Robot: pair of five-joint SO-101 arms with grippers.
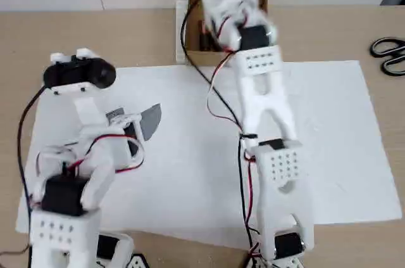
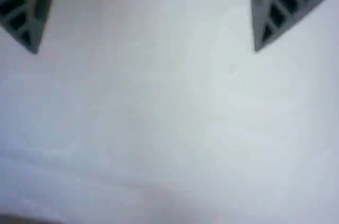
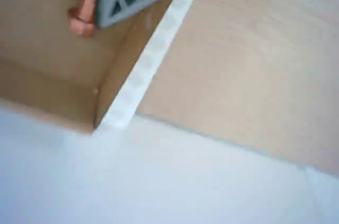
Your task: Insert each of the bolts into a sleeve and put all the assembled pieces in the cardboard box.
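Checking in on the rig: my left end effector [image 1: 134,119] is hovering low over the white paper sheet [image 1: 316,122] on the left side. It's released, with both grey fingers [image 2: 265,17] spread wide and nothing between them, just bare paper underneath. My right arm is stretching out to the far side, and its end effector [image 1: 221,18] is sitting over the cardboard box [image 1: 201,59], which is resting on the counter [image 1: 63,33] at the far edge of the sheet. In the right wrist view I'm seeing a couple of copper-coloured pieces [image 3: 79,20] lying inside the box near its corner, but I can't make out whether they're bolts, sleeves or both together. I honestly can't tell whether that end effector is released or clenched. A pair of scissors [image 1: 387,54] is lying at the far right.
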